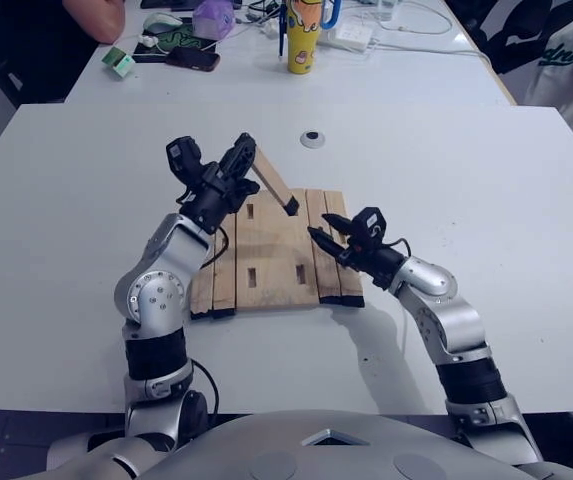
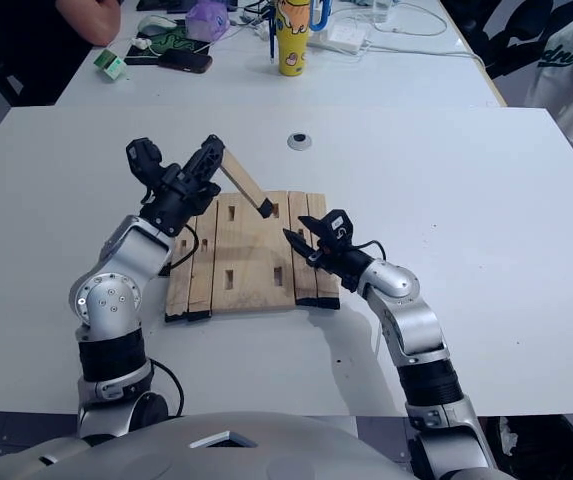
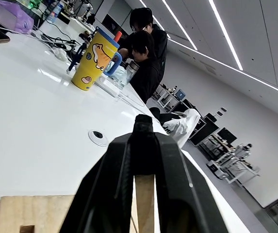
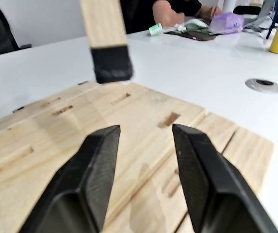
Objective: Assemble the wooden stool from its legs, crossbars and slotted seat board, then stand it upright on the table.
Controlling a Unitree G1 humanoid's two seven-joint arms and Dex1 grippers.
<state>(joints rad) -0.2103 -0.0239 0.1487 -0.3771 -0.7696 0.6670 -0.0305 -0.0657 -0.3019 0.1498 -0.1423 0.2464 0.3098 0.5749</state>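
In the middle of the white tabletop (image 1: pixel 486 200), we see two narrow wooden strips (image 1: pixel 213 285) lying flat against the left edge of the slotted seat board (image 1: pixel 266 255). Above the board's far left corner, the left gripper (image 1: pixel 242 152) is clenched on the upper end of a wooden leg (image 1: pixel 271 180). The leg is tilted and slopes down to the right. Its black-capped lower end hangs over the far middle of the board, near one of the slots, and we cannot tell whether the cap touches the wood.

The seat board lies flat in the middle of the tabletop with its rectangular slots facing up. Two more wooden bars (image 1: pixel 338 270) lie against its right edge. Over those bars, the right gripper (image 1: pixel 323 243) hovers low with its fingers spread apart and nothing between them, pointing toward the board and the leg's black cap.

Beyond the board, a round grommet (image 1: pixel 312 138) is set into the tabletop. A yellow cup (image 1: pixel 304 35) stands on the next table behind it.
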